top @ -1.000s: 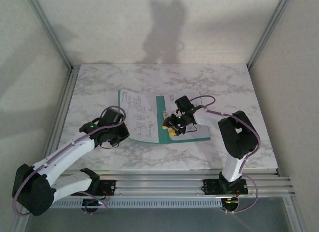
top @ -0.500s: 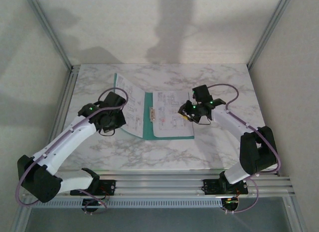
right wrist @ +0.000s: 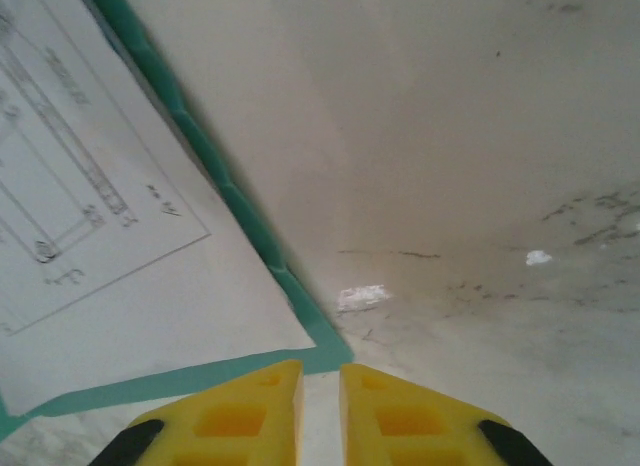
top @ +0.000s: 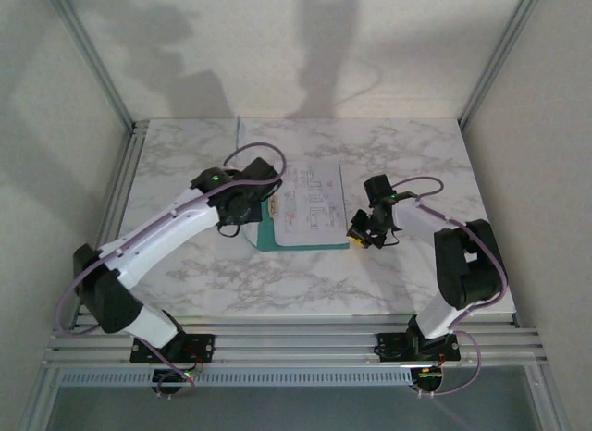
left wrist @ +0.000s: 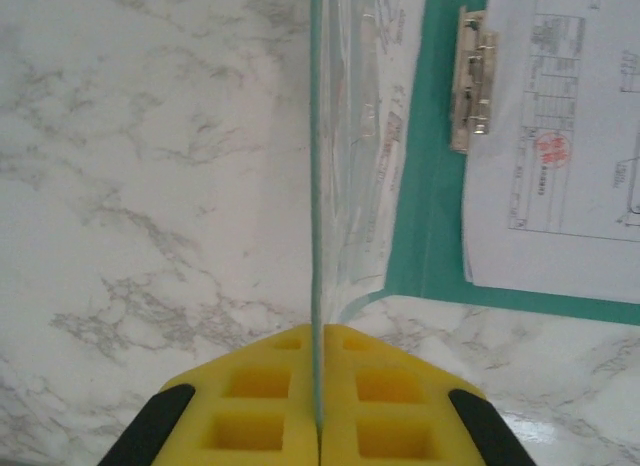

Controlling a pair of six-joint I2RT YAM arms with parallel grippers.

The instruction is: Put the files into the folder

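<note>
Thin dark teal-green card folder [left wrist: 430, 226] open on the marble tabletop [top: 185, 153] — white paper sheets [top: 310, 202] inside.
One sheet, printed with small text and diagrams, lies flat on the right half beside a metal clip [left wrist: 472, 81] — the left cover stands upright, edge-on.

I see the folder [top: 264, 237] lying open in the middle of the surface [top: 231, 283]. The files [top: 310, 204] rest on its right half, with a clip [left wrist: 472, 81] at their left edge, beside the spine. Its front cover [left wrist: 345, 186] stands upright on the left, its near edge between the jaws of the left gripper [left wrist: 319, 386]. The right gripper [top: 361, 235] sits just right of the folder's near right corner.
</note>
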